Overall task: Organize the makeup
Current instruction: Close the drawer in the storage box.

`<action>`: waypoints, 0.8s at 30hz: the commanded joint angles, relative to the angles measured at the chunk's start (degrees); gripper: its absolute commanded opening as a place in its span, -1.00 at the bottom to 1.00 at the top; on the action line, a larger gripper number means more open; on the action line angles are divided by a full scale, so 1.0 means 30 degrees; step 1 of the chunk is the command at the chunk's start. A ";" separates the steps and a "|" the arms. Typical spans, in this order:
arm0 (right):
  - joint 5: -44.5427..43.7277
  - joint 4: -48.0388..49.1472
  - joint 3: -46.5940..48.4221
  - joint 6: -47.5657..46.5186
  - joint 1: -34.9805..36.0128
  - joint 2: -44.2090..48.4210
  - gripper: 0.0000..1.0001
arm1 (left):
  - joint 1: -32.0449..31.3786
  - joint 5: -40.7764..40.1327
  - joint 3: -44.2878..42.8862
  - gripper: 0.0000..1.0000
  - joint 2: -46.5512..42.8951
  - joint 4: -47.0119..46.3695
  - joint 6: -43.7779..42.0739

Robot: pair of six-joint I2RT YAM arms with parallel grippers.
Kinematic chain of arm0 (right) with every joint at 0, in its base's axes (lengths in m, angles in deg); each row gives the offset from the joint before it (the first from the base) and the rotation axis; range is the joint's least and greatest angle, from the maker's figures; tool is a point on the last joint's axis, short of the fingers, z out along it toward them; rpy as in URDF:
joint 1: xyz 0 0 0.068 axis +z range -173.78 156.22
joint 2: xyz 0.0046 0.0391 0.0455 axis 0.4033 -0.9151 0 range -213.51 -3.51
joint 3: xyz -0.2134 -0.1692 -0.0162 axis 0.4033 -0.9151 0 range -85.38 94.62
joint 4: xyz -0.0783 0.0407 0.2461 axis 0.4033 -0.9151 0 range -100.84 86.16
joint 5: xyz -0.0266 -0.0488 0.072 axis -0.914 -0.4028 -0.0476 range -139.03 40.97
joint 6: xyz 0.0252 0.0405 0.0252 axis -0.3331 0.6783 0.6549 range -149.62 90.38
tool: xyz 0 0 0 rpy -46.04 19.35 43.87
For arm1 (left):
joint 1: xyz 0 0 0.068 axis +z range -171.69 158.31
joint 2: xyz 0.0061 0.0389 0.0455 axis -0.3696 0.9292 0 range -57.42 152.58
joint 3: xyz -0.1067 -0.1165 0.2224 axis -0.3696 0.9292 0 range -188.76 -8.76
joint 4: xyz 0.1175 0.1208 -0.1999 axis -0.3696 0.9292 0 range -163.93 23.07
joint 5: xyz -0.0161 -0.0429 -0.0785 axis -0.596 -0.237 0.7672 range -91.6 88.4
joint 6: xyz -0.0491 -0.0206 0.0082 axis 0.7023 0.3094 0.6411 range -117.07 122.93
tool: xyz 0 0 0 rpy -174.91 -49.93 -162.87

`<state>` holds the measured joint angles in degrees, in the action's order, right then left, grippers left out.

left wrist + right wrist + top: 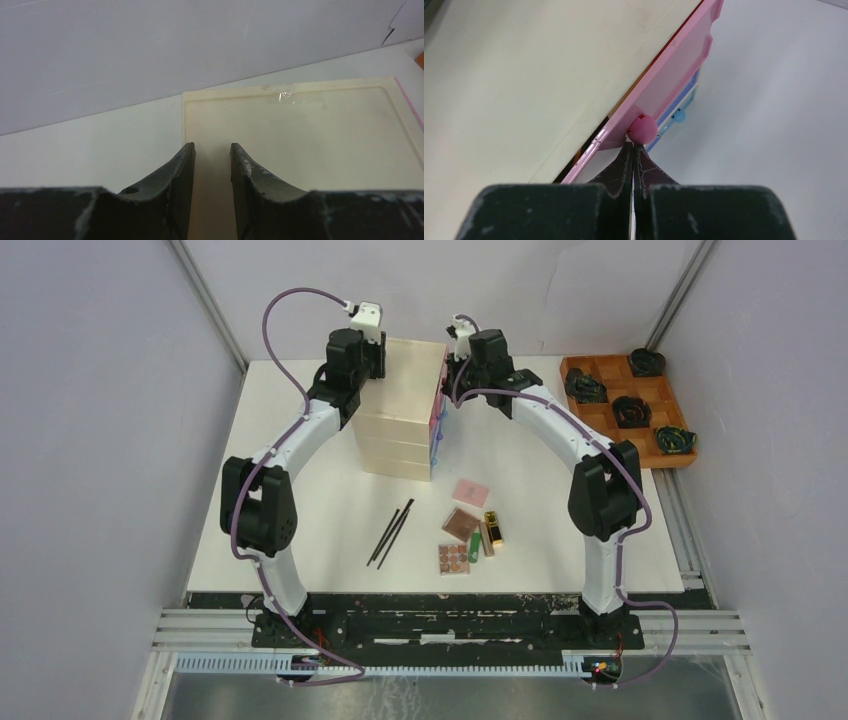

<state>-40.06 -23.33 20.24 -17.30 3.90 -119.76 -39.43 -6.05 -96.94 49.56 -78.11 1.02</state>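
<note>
The step in hand looks like opening the pale chest point(398, 415) for stowing. The right gripper's point(633, 146) fingers are pressed together, tips against the pink knob point(642, 129) of the top pink drawer point(676, 72). The left gripper point(212, 146), fingers spread on nothing, hovers over the chest's top. The makeup point(468, 532) lies on the table point(310, 480), well apart from the chest, toward the arm bases. Next, I judge, the knob must be hooked and drawn straight outward — without tipping the chest.

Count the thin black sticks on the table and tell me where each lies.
3. Side by side on the table, left of the brown palettes: left stick, middle stick, right stick. Any inside the chest would be hidden.
</note>
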 commanded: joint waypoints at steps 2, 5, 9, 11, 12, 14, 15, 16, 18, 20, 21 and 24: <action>-0.0591 0.2161 -0.0952 -0.0507 0.0542 0.2115 -0.98 | 0.0082 -0.0524 0.1972 -0.20 0.2437 0.8939 -0.0593; -0.2052 0.2014 -0.2512 -0.1125 0.0558 0.3806 -0.72 | 0.0086 -0.0735 0.2026 -0.18 0.2000 0.8870 -0.0560; -0.2217 0.1779 -0.4595 -0.1875 0.0546 0.6198 -0.31 | 0.0112 -0.0875 0.2045 -0.17 0.1663 0.8891 -0.0593; -0.1420 0.1174 -0.5334 -0.2079 0.0544 0.7121 -0.18 | 0.0112 -0.0862 0.2073 -0.17 0.1565 0.8867 -0.0524; -0.1015 0.0985 -0.5810 -0.2087 0.0549 0.7542 -0.16 | 0.0112 -0.0839 0.2047 -0.16 0.1528 0.8866 -0.0485; 0.0012 0.0843 -0.6902 -0.2043 0.0538 0.8368 -0.15 | 0.0097 -0.0741 0.1910 -0.16 0.1469 0.8890 -0.0412; 0.0578 0.0841 -0.7445 -0.2024 0.0544 0.8617 -0.16 | 0.0110 -0.0634 0.1840 -0.16 0.1420 0.8909 -0.0369; 0.1202 0.0881 -0.7992 -0.1981 0.0545 0.8809 -0.16 | 0.0111 -0.0540 0.1787 -0.16 0.1312 0.8923 -0.0320; 0.2416 0.1048 -0.8945 -0.2031 0.0557 0.9042 -0.16 | 0.0110 -0.0375 0.1717 -0.16 0.1065 0.8943 -0.0233; 0.3509 0.1236 -0.9636 -0.2018 0.0520 0.9078 -0.16 | 0.0111 -0.0305 0.1680 -0.16 0.0670 0.8954 -0.0185; 0.3978 0.1436 -0.9940 -0.1922 0.0535 0.9108 -0.16 | 0.0112 -0.0184 0.1654 -0.16 0.0427 0.8939 -0.0157; 0.4938 0.2823 -1.1021 -0.1434 0.0550 0.9229 -0.16 | 0.0111 0.0232 0.1621 -0.14 -0.0536 0.9005 -0.0155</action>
<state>-32.30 -20.35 -9.77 -22.48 5.47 -92.57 -39.45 -6.33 -96.83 47.16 -75.51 1.06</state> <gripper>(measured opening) 0.422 0.420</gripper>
